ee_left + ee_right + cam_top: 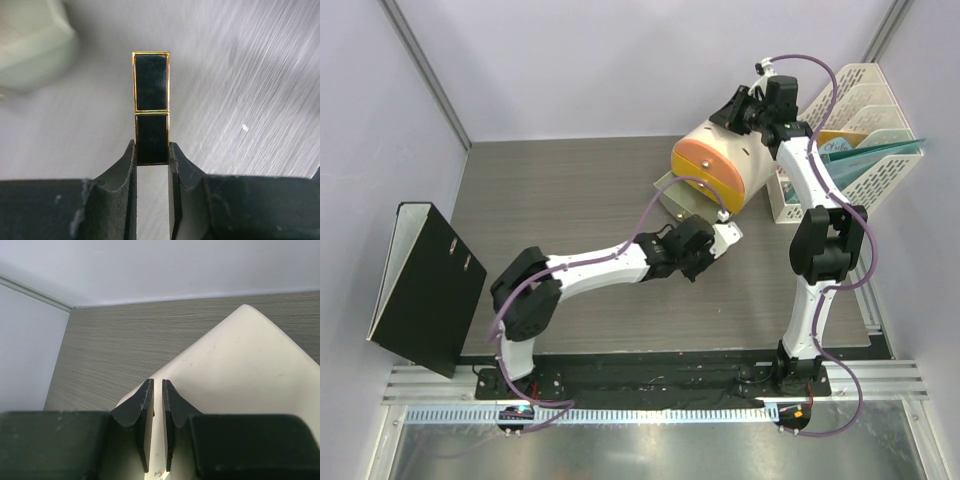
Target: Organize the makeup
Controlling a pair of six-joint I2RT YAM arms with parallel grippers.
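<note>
My left gripper [151,150] is shut on the lower end of a black-gold lipstick [151,95], which sticks out straight ahead over the table. In the top view this gripper [722,238] is just in front of the cream drum-shaped box [730,165], near its pulled-out drawer [678,198]. My right gripper [156,382] hangs above the box's cream top [240,370], jaws almost together with nothing between them; in the top view it [738,106] is at the box's far side. The bottles, compact and jars are out of view.
A black binder [425,285] leans at the table's left edge. A white file rack [850,110] with teal folders [875,150] stands at the back right, behind the right arm. A blurred pale object [30,45] lies to the upper left in the left wrist view.
</note>
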